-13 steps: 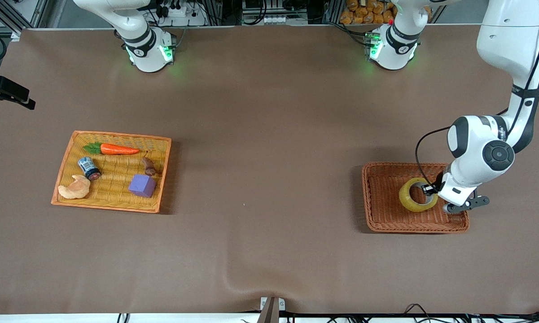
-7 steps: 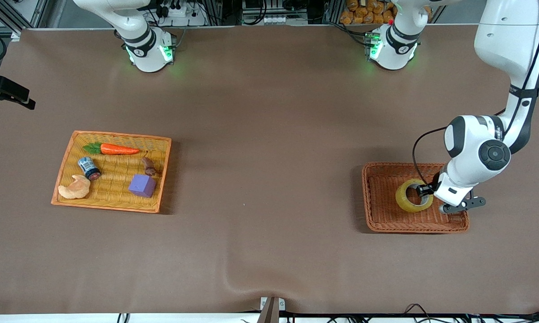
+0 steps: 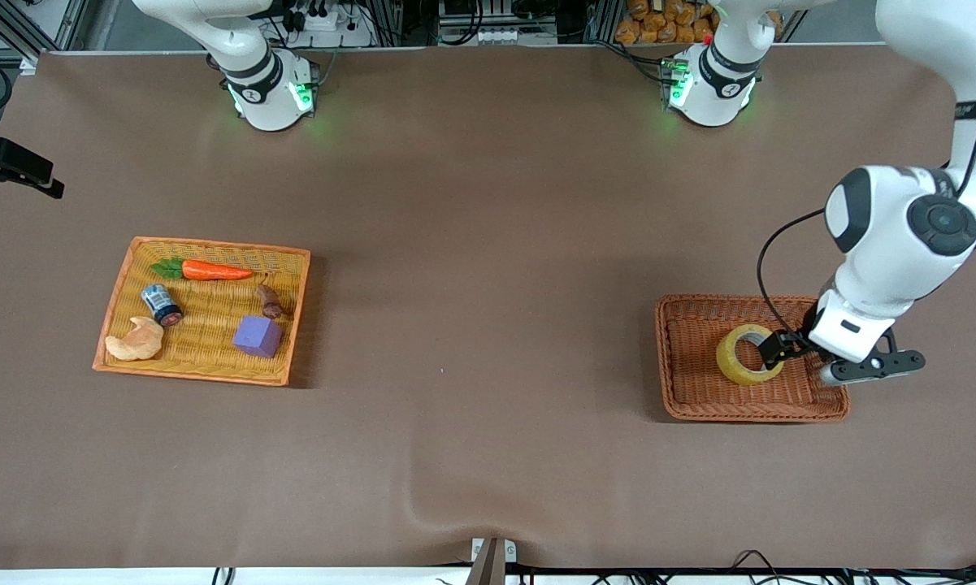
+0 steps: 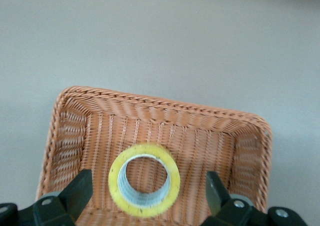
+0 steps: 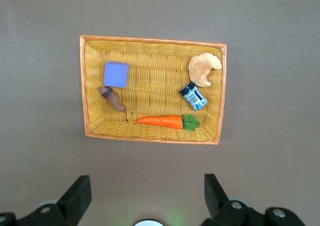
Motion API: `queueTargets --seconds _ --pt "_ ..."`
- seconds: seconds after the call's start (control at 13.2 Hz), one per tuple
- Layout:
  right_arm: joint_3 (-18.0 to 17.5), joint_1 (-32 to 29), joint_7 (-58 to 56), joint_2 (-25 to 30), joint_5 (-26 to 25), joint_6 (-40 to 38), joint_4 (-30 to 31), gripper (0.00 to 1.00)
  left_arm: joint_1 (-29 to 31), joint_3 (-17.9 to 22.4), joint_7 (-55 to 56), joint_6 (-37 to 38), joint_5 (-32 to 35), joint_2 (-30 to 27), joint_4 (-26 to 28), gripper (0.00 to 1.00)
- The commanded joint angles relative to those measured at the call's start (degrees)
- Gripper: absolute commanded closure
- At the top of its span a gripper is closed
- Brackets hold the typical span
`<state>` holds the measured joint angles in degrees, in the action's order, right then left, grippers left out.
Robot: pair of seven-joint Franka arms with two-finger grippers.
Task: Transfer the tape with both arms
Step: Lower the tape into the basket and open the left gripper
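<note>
A: Tape (image 3: 748,354), the yellow roll, lies flat in the brown wicker basket (image 3: 687,390) at the left arm's end of the tabletop (image 3: 488,325).
B: And the left gripper (image 4: 149,198)?
A: It hangs well above the basket, jaws spread wide, clear of the roll, touching nothing.
B: The right gripper (image 5: 145,198)?
A: It waits high over the yellow wicker tray (image 5: 89,86), jaws spread too, empty. In the tray lie a carrot (image 3: 207,270), a croissant (image 3: 135,340), a purple block (image 3: 258,335) and a small jar (image 3: 161,304)
</note>
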<state>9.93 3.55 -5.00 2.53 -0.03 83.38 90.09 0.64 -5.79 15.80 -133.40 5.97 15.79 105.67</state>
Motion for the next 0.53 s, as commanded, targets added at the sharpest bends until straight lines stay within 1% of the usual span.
queueTargets --seconds 0.0,0.15,0.3,0.46 --pt "-0.87 -1.09 -0.36 -0.16 -0.67 -0.85 -0.88 0.0 0.5 -1.93 -0.15 9.0 -0.95 -2.42 -4.5 0.0" --pt "-0.87 -1.09 -0.36 -0.16 -0.67 -0.85 -0.88 0.0 0.59 -2.9 -0.24 12.62 -4.73 -4.7 -6.18 0.0" --pt "-0.87 -1.18 -0.36 -0.16 -0.67 -0.85 -0.88 0.0 0.5 -3.08 -3.12 18.14 -4.83 -7.51 -6.09 0.0" --pt "-0.87 -1.18 -0.45 -0.16 -0.67 -0.93 -0.88 0.0 0.59 -3.0 -6.56 21.58 -5.0 -10.15 -5.92 0.0"
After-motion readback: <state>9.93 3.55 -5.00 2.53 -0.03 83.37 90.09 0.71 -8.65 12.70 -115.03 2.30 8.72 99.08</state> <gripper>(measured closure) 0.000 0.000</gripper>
